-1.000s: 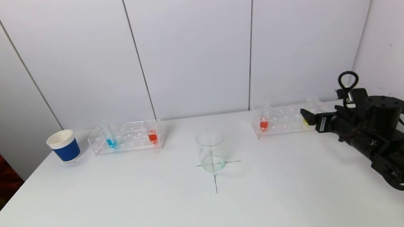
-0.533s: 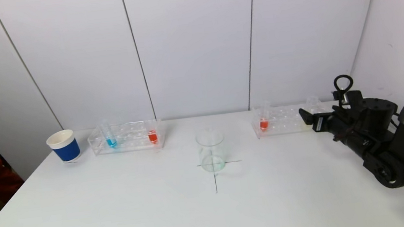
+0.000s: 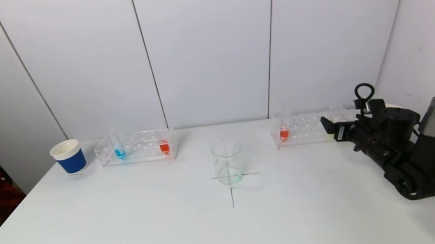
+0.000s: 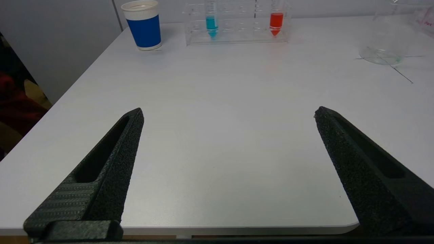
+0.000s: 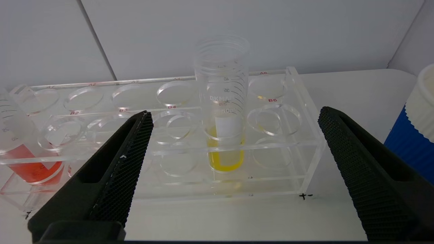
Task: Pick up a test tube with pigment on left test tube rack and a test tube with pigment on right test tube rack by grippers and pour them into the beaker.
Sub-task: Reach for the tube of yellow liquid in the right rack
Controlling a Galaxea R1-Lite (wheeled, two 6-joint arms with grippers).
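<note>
The left rack (image 3: 138, 154) holds a blue-pigment tube (image 3: 118, 149) and a red-pigment tube (image 3: 164, 145). The right rack (image 3: 306, 132) holds a red-pigment tube (image 3: 283, 130). Its yellow-pigment tube (image 5: 223, 112) shows clearly only in the right wrist view, standing upright in the rack (image 5: 305, 135). The glass beaker (image 3: 227, 160) stands at the table's middle on a cross mark. My right gripper (image 3: 327, 127) is open, just in front of the right rack's right end; the yellow tube lines up between its fingers (image 5: 235, 113) but stands beyond the tips. My left gripper (image 4: 229, 110) is open and empty over the table's near edge.
A blue paper cup (image 3: 69, 156) stands left of the left rack. Another blue cup (image 5: 415, 125) stands just right of the right rack. White wall panels rise close behind both racks. Bare table lies between the racks and the near edge.
My right arm has drawn in and moved toward the right rack; its gripper has shifted slightly left and now hides most of the yellow tube's lower part in the head view.
</note>
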